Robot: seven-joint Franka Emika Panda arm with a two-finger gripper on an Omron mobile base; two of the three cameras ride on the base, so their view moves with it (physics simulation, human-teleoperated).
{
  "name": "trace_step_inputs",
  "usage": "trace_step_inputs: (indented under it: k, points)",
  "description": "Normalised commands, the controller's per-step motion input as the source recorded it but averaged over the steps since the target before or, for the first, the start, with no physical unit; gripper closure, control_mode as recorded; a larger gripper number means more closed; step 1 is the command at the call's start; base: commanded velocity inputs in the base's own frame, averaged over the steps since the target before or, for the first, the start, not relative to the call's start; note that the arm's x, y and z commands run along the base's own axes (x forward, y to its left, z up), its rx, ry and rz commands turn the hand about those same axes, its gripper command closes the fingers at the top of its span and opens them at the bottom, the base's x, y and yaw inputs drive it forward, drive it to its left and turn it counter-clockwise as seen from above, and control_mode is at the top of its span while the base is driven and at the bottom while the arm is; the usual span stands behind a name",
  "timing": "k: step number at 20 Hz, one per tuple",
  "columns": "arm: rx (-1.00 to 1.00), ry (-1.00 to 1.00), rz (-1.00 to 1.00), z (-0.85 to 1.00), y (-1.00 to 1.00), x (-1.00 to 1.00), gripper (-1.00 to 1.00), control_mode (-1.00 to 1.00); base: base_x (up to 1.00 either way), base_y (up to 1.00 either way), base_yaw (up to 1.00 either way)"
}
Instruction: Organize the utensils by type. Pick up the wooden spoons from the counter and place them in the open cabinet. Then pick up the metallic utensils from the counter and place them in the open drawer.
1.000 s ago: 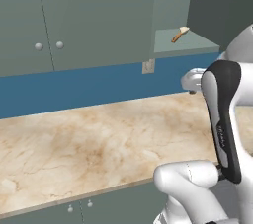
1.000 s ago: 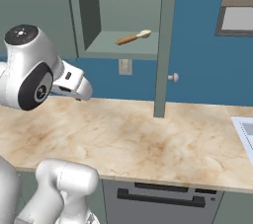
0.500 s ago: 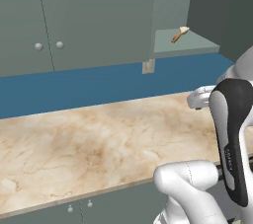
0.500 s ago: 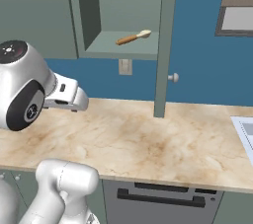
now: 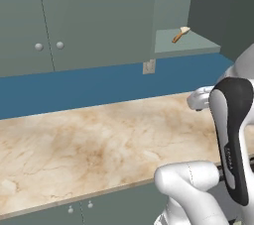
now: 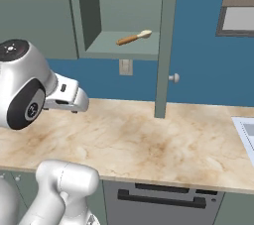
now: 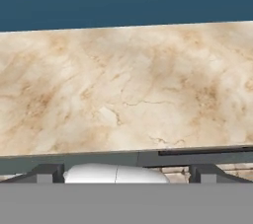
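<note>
**Item, wooden spoon** (image 5: 180,34) (image 6: 134,37): one piece, cream bowl, orange-brown handle. Lying flat on the lower shelf of the open cabinet (image 5: 188,48) (image 6: 114,49), handle angled toward the front edge. Same place and lie as a second ago. Counted as delivered.

**Item, jaws:** released, spread to full width, nothing between them. Directed down and forward over the table (image 7: 123,85). Fingertips (image 7: 49,172) low in the hand view, apart from the slab.

**Item, arm** (image 6: 25,90): lower than a second ago, drawn down and back from the cabinet opening toward the near edge of the table (image 6: 149,140). Well apart from the spoon.

**Item, table** (image 5: 99,144): beige marble-patterned slab with brown veining; wall outlet (image 5: 149,66) (image 6: 126,67) on the blue wall behind it.

**Reading of the change:** release at the shelf complete, retreat under way. Probably between picks, with the hand free for the next utensil.

**Outstanding, by judgement:** second wooden spoon to the cabinet, then the metallic utensil to the drawer. Likely a turn or a drive of the base needed first to reach them.
</note>
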Motion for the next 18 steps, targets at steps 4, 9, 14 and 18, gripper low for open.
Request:
trace_step_inputs:
  k: [4,9,14,18]
  points:
    - [-0.01,0.1,0.0,-0.03,0.03,0.0,-1.0,-1.0,0.0,0.0,0.0]
    - [-0.01,0.05,0.0,-0.06,0.07,0.0,-1.0,1.0,0.0,0.01,0.0]
    - [0.0,0.0,0.0,0.0,0.0,0.0,-1.0,1.0,-0.34,0.05,0.02]
    - [0.0,0.0,0.0,0.0,0.0,0.0,-1.0,1.0,-0.47,0.13,0.17]
